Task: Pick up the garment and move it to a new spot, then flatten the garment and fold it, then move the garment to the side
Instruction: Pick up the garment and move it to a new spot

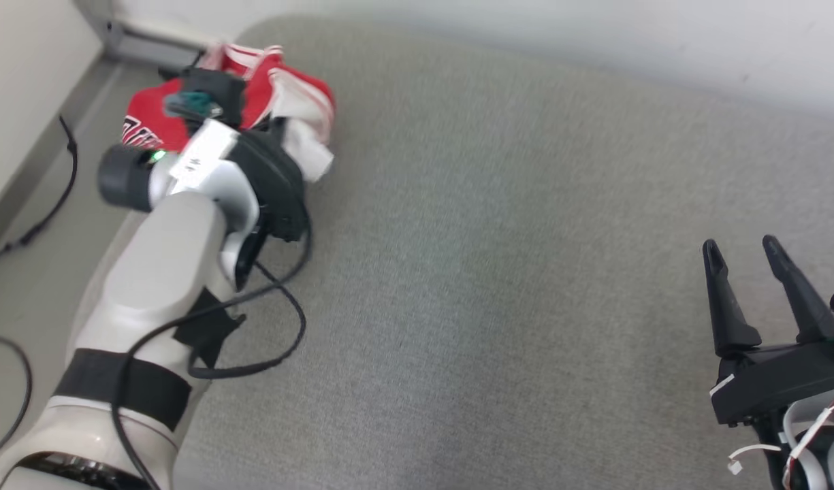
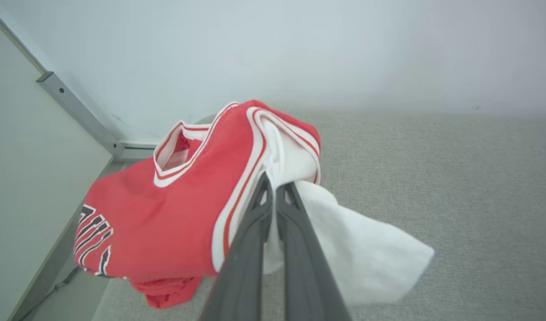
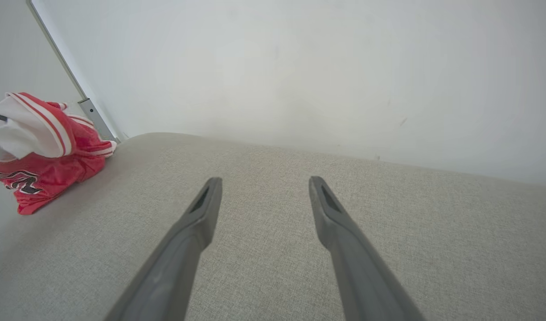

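The garment [image 1: 291,102] is a red jersey with white and red striped trim, a white inside and dark lettering, bunched at the far left corner of the grey cushioned surface [image 1: 498,272]. In the left wrist view my left gripper [image 2: 275,185] is shut, pinching the white trimmed edge of the garment [image 2: 174,214], which hangs lifted from the fingers. In the head view the left wrist covers those fingers. My right gripper [image 1: 740,252] is open at the lower right, nothing between its fingers. The right wrist view has the right gripper [image 3: 264,183] over bare fabric and the garment [image 3: 45,156] far left.
A white wall [image 1: 594,34] runs along the back of the surface. At the left the surface ends above a grey floor [image 1: 22,292] with black cables [image 1: 56,197] and a metal rail [image 2: 81,116]. A loose cable [image 1: 280,306] hangs from my left forearm.
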You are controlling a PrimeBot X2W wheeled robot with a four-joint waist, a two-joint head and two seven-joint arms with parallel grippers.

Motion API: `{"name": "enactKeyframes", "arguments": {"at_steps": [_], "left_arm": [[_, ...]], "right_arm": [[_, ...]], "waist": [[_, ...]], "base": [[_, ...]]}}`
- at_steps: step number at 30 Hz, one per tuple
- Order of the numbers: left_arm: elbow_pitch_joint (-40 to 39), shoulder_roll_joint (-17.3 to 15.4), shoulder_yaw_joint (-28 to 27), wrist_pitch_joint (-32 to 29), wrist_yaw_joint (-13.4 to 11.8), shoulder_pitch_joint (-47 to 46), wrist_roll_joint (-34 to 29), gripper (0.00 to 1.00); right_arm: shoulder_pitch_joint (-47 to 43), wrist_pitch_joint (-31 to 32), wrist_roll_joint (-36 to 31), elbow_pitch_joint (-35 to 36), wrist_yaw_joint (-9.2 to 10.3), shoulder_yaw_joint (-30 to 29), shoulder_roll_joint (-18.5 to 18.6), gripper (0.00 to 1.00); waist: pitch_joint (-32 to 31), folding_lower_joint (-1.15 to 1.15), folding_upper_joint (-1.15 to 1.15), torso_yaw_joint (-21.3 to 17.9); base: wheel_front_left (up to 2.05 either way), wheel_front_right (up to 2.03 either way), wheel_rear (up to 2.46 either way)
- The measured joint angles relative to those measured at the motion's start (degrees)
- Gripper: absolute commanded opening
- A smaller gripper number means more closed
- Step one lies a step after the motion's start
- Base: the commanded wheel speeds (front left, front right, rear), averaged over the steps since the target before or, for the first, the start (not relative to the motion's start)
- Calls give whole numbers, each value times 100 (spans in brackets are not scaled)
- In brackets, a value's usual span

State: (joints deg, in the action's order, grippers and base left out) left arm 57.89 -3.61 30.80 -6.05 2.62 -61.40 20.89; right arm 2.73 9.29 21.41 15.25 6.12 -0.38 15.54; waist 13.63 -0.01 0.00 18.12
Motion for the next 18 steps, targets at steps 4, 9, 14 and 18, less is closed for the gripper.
{"name": "enactKeyframes", "arguments": {"at_steps": [4,9,14,18], "left_arm": [[-215,64,212,214,45,-8,-209,0],[-346,85,346,381,94,11,-231,0],[-514,155,532,468,152,154,-263,0],[-791,169,677,509,201,284,-263,0]], "right_arm": [[-17,-176,26,-231,0,152,-198,100],[-27,-324,86,-590,-22,337,-355,100],[-275,-433,94,-851,-58,411,-439,100],[-532,-487,96,-909,-59,465,-481,100]], "waist": [[-329,0,0,-69],[-727,0,0,-230],[-1107,0,-1,-479],[-1378,0,-1,-736]], "base": [[0,0,0],[0,0,0],[0,0,0],[0,0,0]]}}
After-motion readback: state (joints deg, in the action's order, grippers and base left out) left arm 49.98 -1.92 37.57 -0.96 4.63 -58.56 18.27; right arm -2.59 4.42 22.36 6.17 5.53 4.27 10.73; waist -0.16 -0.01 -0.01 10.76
